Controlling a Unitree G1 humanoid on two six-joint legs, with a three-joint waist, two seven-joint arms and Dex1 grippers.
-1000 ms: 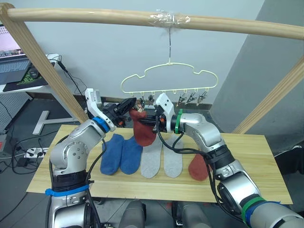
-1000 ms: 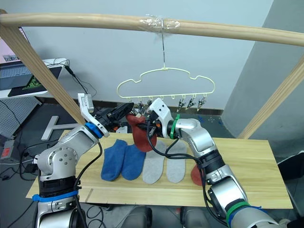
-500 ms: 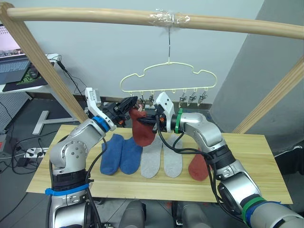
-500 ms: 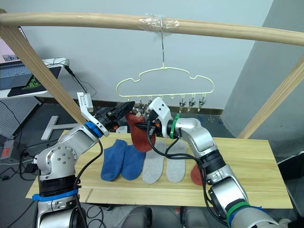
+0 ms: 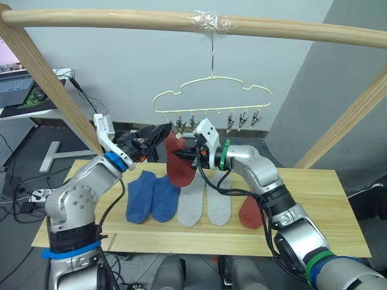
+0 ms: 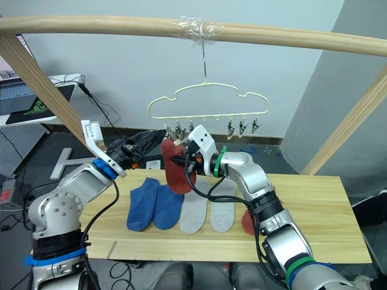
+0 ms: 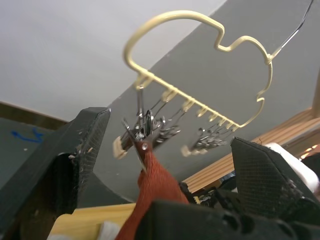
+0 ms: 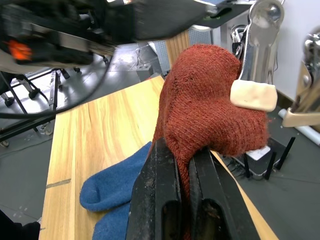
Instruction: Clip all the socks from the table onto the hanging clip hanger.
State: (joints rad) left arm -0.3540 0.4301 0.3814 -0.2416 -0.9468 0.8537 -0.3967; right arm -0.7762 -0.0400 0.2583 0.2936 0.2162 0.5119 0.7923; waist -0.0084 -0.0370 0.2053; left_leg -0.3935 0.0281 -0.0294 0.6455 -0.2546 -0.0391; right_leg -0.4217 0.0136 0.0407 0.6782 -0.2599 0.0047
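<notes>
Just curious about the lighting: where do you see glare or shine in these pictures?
Left eye view: the clear tape on the wooden pole glints. Right wrist view: the metal clip shines bright beside the red sock.

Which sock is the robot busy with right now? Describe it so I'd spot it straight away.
Start at the wooden pole overhead and follow the wire down to the pale yellow-green clip hanger. Under its left-hand clips, a rust red sock is held up in the air, pinched by the right end effector. Its neighbours all lie flat on the table.
</notes>
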